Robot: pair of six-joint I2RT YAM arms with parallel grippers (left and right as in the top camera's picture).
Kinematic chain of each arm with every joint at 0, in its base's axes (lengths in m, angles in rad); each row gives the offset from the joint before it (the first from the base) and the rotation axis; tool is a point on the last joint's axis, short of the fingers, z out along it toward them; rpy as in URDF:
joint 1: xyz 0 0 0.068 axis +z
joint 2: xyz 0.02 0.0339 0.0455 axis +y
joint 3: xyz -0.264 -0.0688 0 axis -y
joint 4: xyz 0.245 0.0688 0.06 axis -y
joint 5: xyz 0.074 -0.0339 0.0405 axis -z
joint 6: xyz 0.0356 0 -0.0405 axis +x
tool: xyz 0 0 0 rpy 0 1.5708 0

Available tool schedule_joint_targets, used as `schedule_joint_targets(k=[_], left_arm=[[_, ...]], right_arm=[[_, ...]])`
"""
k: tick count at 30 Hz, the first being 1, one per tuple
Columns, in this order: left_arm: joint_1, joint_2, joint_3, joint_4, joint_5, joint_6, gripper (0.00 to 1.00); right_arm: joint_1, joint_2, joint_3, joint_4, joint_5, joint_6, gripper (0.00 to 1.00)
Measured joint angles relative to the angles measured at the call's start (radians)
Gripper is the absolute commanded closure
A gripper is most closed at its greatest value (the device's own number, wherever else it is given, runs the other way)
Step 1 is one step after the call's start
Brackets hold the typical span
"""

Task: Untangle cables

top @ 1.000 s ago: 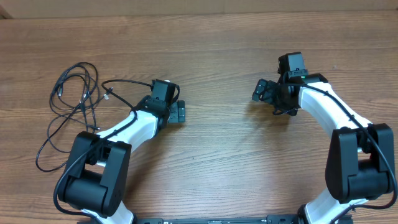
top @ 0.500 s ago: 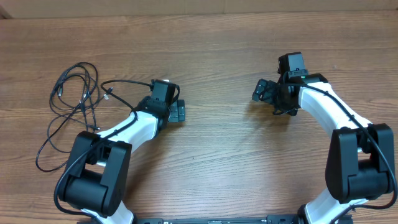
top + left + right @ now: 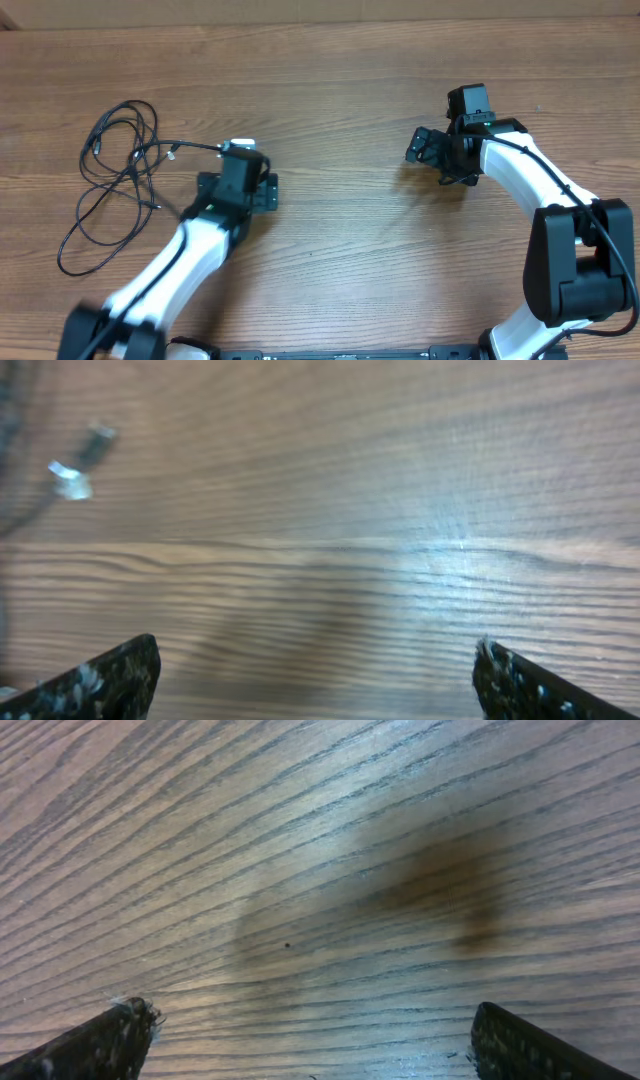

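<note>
My left end effector (image 3: 238, 192) gapes wide near the looped black cables (image 3: 115, 170). My right end effector (image 3: 437, 158) gapes too, well apart from them on the tabletop (image 3: 350, 90).

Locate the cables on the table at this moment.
Overhead view: the cables lie in loose loops on the table left side, just left of the open left gripper.

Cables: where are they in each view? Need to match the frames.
Overhead: the cables lie in loose loops near the left edge of the table.
Left wrist: only a blurred, silver-tipped plug end at upper left, with a dark strand at the left edge.
Right wrist: not in it, only bare wood between the open jaws.
Shared landmark: the wood-grain table top, seen in all three.
</note>
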Motion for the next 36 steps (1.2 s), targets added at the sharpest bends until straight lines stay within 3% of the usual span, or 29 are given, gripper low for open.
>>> schedule_joint_targets(k=[6, 10, 23, 31, 36], left_arm=[[0.044, -0.281, -0.171, 0.042, -0.018, 0.064, 0.01], [0.058, -0.496, -0.367, 0.161, -0.014, 0.077, 0.00], [0.088, -0.748, -0.658, 0.357, 0.031, 0.040, 0.01], [0.132, -0.867, -0.682, 0.172, 0.069, 0.009, 0.00], [0.169, -0.924, -0.684, 0.150, 0.088, 0.006, 0.00]], right_arm=[[0.000, 0.000, 0.000, 0.000, 0.000, 0.000, 0.00], [0.000, 0.000, 0.000, 0.000, 0.000, 0.000, 0.00], [0.000, 0.000, 0.000, -0.001, 0.000, 0.000, 0.00], [0.000, 0.000, 0.000, -0.002, 0.000, 0.000, 0.00], [0.000, 0.000, 0.000, -0.002, 0.000, 0.000, 0.00]])
